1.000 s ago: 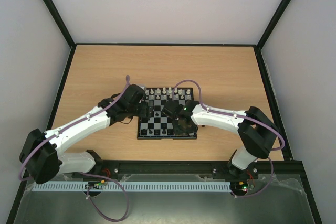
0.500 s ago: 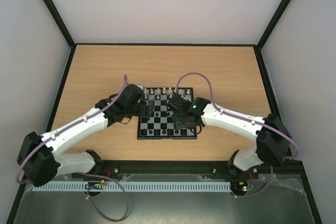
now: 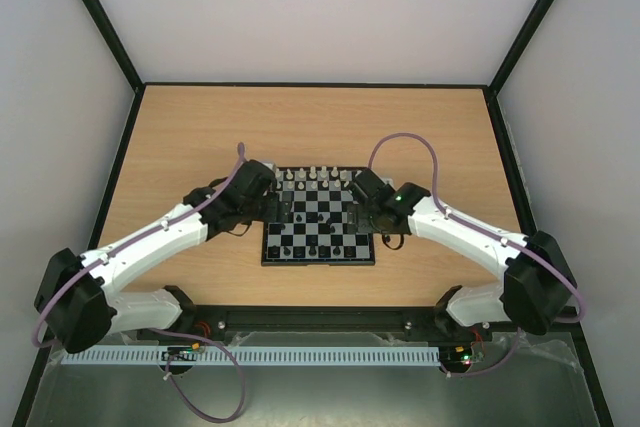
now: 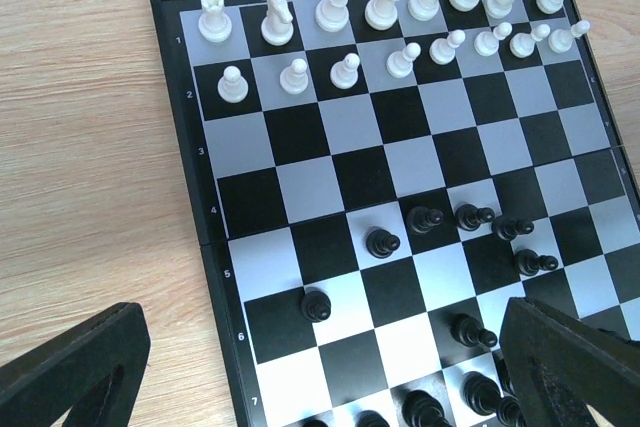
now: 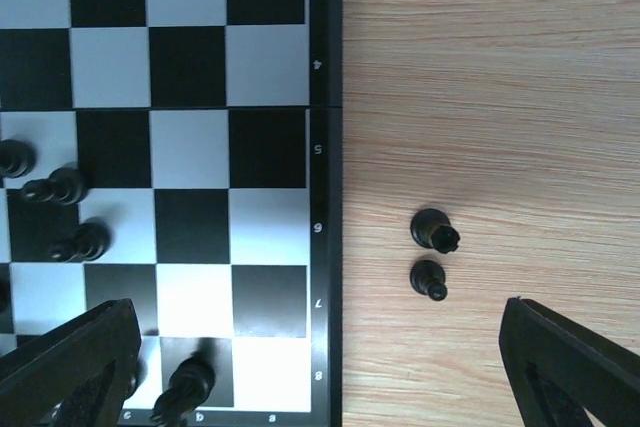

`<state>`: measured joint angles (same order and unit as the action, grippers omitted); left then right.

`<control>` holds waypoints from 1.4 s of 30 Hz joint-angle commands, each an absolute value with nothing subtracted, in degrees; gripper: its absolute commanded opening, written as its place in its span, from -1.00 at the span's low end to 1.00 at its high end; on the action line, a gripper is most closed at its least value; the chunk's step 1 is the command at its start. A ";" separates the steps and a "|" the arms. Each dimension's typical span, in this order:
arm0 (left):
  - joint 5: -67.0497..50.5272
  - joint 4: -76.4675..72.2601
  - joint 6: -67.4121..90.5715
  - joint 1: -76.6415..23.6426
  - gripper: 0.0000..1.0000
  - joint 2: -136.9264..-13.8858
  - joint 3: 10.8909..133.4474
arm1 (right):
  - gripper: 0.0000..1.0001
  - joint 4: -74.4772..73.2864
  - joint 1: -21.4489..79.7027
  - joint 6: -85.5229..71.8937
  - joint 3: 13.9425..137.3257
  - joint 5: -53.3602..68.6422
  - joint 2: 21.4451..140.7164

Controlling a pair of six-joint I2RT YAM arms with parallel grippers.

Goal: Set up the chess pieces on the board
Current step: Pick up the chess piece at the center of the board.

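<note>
The board (image 3: 318,261) lies in the middle of the table. White chess pieces (image 4: 400,55) fill its two far rows in the left wrist view. Black pawns (image 4: 381,241) stand scattered over the middle squares, with more black pieces (image 4: 470,332) toward the near rows. My left gripper (image 4: 322,352) hangs open above the board's near-left squares and holds nothing. My right gripper (image 5: 315,357) is open too, straddling the board's right edge (image 5: 325,197). A black rook (image 5: 433,228) and a black pawn (image 5: 428,277) stand off the board on the wood. A black knight (image 5: 185,387) stands on the near row.
Both arms reach in from the near edge, the left gripper (image 3: 283,209) at the board's left side and the right gripper (image 3: 360,211) at its right side. Black frame rails (image 3: 120,177) border the wooden table, with white walls behind.
My right gripper has drawn back from the board's middle to its right edge and has opened. The left gripper has stayed in place and kept the same opening.
</note>
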<state>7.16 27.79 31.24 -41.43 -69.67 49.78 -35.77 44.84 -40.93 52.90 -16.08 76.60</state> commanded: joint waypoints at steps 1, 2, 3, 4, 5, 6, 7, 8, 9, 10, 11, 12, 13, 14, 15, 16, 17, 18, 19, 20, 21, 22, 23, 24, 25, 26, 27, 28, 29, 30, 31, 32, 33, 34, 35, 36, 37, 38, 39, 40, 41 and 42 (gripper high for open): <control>7.92 28.03 30.42 -40.92 0.99 -70.48 51.60 | 0.96 -34.76 42.47 -41.13 50.53 -17.50 77.43; 7.77 27.81 30.24 -40.95 0.99 -70.61 51.59 | 0.82 -34.46 41.79 -41.13 50.09 -17.47 77.63; 7.67 27.70 30.23 -40.96 0.99 -70.70 51.66 | 0.74 -34.00 41.27 -41.13 49.59 -17.36 77.64; 7.46 27.61 30.16 -40.96 0.99 -70.82 51.64 | 0.72 -33.35 40.71 -41.07 49.01 -17.20 77.54; 7.33 27.53 30.14 -40.88 0.99 -70.97 51.60 | 0.71 -32.88 40.11 -40.97 48.46 -16.88 77.59; 7.22 27.45 30.15 -40.87 0.99 -71.02 51.59 | 0.70 -32.56 39.48 -40.88 47.95 -16.82 77.79; 7.09 27.42 30.14 -40.87 0.99 -71.02 51.57 | 0.70 -32.24 39.01 -40.83 47.59 -16.68 78.01; 7.04 27.38 30.15 -40.86 0.99 -71.03 51.51 | 0.69 -31.95 38.57 -40.86 47.24 -16.58 78.31; 7.03 27.34 30.09 -40.84 0.99 -70.97 51.45 | 0.66 -31.63 38.13 -40.87 46.88 -16.46 78.51; 6.95 27.33 30.14 -40.79 0.99 -70.80 51.35 | 0.62 -31.06 37.76 -40.77 46.58 -16.09 78.71; 6.87 27.33 30.15 -40.78 0.99 -70.77 51.35 | 0.56 -30.24 37.26 -40.52 46.08 -15.48 78.87; 6.86 27.26 30.15 -40.78 0.99 -70.68 51.25 | 0.49 -29.49 36.61 -40.40 45.36 -14.82 78.87; 6.86 27.25 30.15 -40.78 0.99 -70.61 51.16 | 0.43 -28.76 35.99 -40.24 44.97 -14.17 78.96; 6.86 27.25 30.15 -40.78 0.99 -70.55 51.09 | 0.42 -28.37 35.42 -39.99 44.68 -13.71 79.31; 6.79 27.25 30.19 -40.80 0.99 -70.62 51.07 | 0.37 -28.19 35.16 -39.62 44.65 -13.49 79.64; 6.77 27.25 30.14 -40.78 0.99 -70.63 51.02 | 0.32 -28.14 34.95 -39.43 44.67 -13.50 80.03; 6.69 27.25 30.15 -40.78 0.99 -70.66 50.98 | 0.30 -28.06 34.68 -39.27 44.65 -13.53 80.33; 6.60 27.20 30.15 -40.78 0.99 -70.66 50.99 | 0.26 -27.85 34.45 -39.10 44.64 -13.49 80.67; 6.52 27.21 30.08 -40.78 0.99 -70.71 50.99 | 0.18 -27.62 34.25 -39.01 44.57 -13.40 80.87; 6.51 27.23 30.14 -40.78 0.99 -70.81 50.98 | 0.11 -27.41 34.01 -38.76 44.56 -13.25 81.08; 6.50 27.24 30.13 -40.78 0.99 -70.76 50.98 | 0.05 -27.09 33.79 -38.58 44.52 -13.05 81.30; 6.50 27.25 30.10 -40.78 0.99 -70.70 50.98 | -0.02 -26.72 33.61 -38.43 44.52 -12.87 81.72; 6.50 27.25 30.10 -40.78 0.99 -70.75 51.00 | -0.07 -26.53 33.46 -38.28 44.53 -12.76 82.19; 6.57 27.25 30.14 -40.78 0.99 -70.76 50.99 | -0.10 -26.33 33.41 -38.24 44.62 -12.68 82.61; 6.59 27.25 30.15 -40.78 0.99 -70.71 50.98 | -0.13 -26.18 33.33 -38.09 44.57 -12.54 83.12; 6.59 27.25 30.04 -40.78 0.99 -70.81 50.98 | -0.14 -25.98 33.31 -37.96 44.56 -12.34 83.56; 6.59 27.25 30.06 -40.78 0.99 -70.90 51.00 | -0.14 -25.75 33.24 -37.95 44.56 -12.02 83.97; 6.59 27.21 30.05 -40.78 0.99 -71.03 50.98 | -0.15 -25.60 33.23 -37.88 44.49 -11.86 84.30; 6.59 27.17 30.04 -40.78 0.99 -71.16 51.06 | -0.15 -25.46 33.22 -37.84 44.40 -11.81 84.59; 6.59 27.16 29.99 -40.78 0.99 -71.33 51.06 | -0.16 -25.26 33.22 -37.74 44.21 -11.70 84.80; 6.54 27.16 29.97 -40.78 0.99 -71.47 51.11 | -0.23 -25.16 33.16 -37.74 44.19 -11.61 84.98; 6.51 27.16 29.97 -40.78 0.99 -71.60 51.07 | -0.29 -25.10 33.09 -37.79 44.01 -11.58 85.03; 6.50 27.11 29.96 -40.70 0.99 -71.73 51.08 | -0.35 -24.91 33.05 -37.72 43.92 -11.50 85.12; 6.50 27.10 29.97 -40.69 0.99 -71.86 51.07 | -0.41 -25.00 32.99 -37.65 43.94 -11.36 85.16; 6.44 27.07 29.97 -40.69 0.99 -71.93 51.06 | -0.46 -25.00 32.90 -37.68 43.92 -11.34 85.14; 6.42 27.07 29.96 -40.63 0.99 -72.06 51.06 | -0.47 -25.11 32.87 -37.58 43.94 -11.34 85.04; 6.42 27.07 29.89 -40.61 0.99 -72.09 51.06 | -0.49 -25.20 32.81 -37.58 43.94 -11.35 84.89; 6.42 27.07 29.96 -40.54 0.99 -72.09 51.06 | -0.52 -25.49 32.78 -37.57 43.95 -11.42 84.76; 6.42 27.00 29.93 -40.45 0.99 -72.16 51.12 | -0.57 -25.71 32.78 -37.49 43.90 -11.52 84.61; 6.34 26.98 29.92 -40.43 0.99 -72.26 51.12 | -0.63 -25.86 32.78 -37.49 43.92 -11.55 84.29; 6.29 26.98 29.88 -40.35 0.99 -72.37 51.09 | -0.68 -26.06 32.78 -37.43 43.91 -11.65 84.16; 6.25 26.94 29.82 -40.34 0.99 -72.46 51.12 | -0.70 -26.22 32.75 -37.36 43.94 -11.68 84.01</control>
